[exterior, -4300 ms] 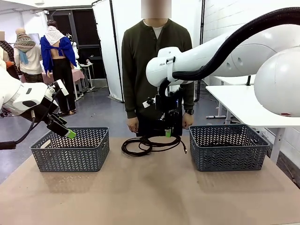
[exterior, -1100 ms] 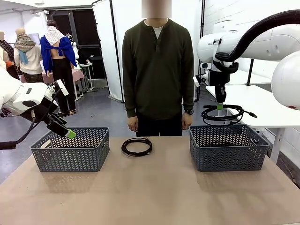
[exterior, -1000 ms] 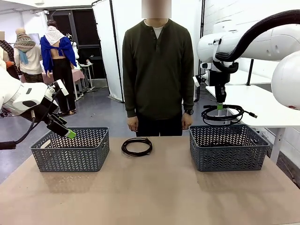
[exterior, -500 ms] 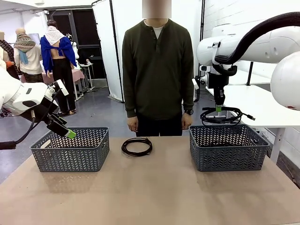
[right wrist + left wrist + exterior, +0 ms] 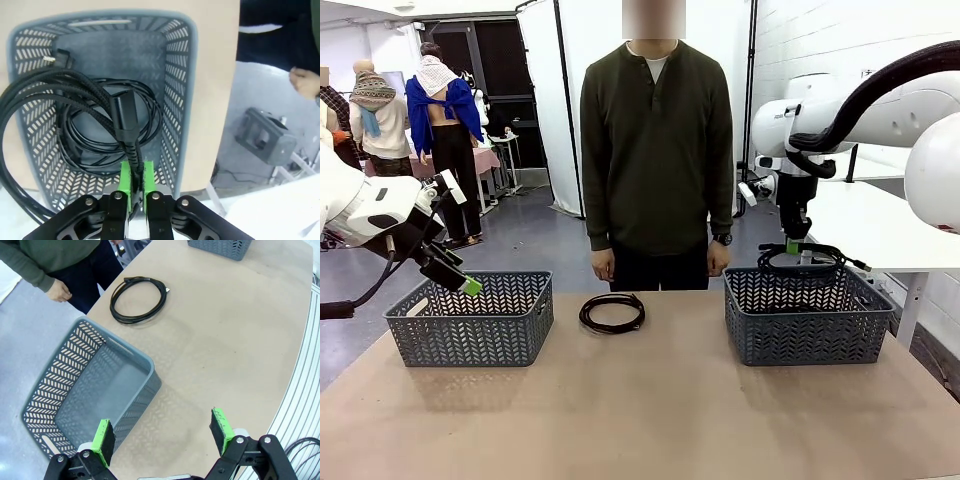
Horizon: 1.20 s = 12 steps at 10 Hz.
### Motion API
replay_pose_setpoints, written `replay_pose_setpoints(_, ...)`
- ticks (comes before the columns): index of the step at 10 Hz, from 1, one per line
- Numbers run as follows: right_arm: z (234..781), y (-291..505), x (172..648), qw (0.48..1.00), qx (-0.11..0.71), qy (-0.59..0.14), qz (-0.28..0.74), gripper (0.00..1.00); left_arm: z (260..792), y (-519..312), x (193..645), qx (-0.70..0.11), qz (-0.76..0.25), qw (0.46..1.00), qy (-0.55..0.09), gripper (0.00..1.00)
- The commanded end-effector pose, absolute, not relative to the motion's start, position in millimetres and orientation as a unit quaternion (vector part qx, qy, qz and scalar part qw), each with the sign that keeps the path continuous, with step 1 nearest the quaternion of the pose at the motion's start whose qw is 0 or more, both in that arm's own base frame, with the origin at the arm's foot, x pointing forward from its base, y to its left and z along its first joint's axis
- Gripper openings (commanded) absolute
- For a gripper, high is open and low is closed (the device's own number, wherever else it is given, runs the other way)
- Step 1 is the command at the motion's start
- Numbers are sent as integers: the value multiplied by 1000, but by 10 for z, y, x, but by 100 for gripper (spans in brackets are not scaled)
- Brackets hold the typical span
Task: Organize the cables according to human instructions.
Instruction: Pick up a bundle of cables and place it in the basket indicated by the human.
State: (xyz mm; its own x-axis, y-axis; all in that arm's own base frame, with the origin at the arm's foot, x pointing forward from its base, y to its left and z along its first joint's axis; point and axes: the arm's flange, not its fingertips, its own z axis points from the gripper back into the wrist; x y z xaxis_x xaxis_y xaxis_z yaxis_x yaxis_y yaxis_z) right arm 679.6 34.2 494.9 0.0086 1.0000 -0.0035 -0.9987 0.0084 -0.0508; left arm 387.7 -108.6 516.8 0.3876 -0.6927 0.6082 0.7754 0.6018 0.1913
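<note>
To the left of the human (image 5: 657, 150), the left gripper (image 5: 162, 436) hangs over the near corner of the left basket (image 5: 470, 330). Its jaws stand wide apart and hold nothing. This grey basket sits on the table (image 5: 640, 420), and what I can see of its inside has no cable in it.

Directly in front of the human, near the far edge of the table, one coiled cable (image 5: 114, 304) lies flat. It is well apart from both baskets. The arms of the human hang down, with the hands at the table edge.

To the right of the human, the right gripper (image 5: 136, 175) points down over the right basket (image 5: 805, 320). Its jaws are pressed together on a held cable (image 5: 122, 112), pinching it just below the plug. The loops of this cable hang at the level of the basket rim. Under them, another coil (image 5: 75, 142) lies on the basket floor.
</note>
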Motion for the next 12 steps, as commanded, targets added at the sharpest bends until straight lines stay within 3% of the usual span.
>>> replay_pose_setpoints(1, 4855, 271, 6784, 686, -7, -25, 728, 0, 5154, -1059, 3893, -68, -445, 828, -334, 100)
replay_pose_setpoints(11, 4604, 298, 7035, 707, -22, -17, 707, 0, 5154, -1059, 3893, -68, -445, 828, -334, 100)
replay_pose_setpoints(12, 4602, 307, 7044, 709, -22, -14, 705, 17, 5154, -1059, 3893, -68, -445, 828, -334, 100)
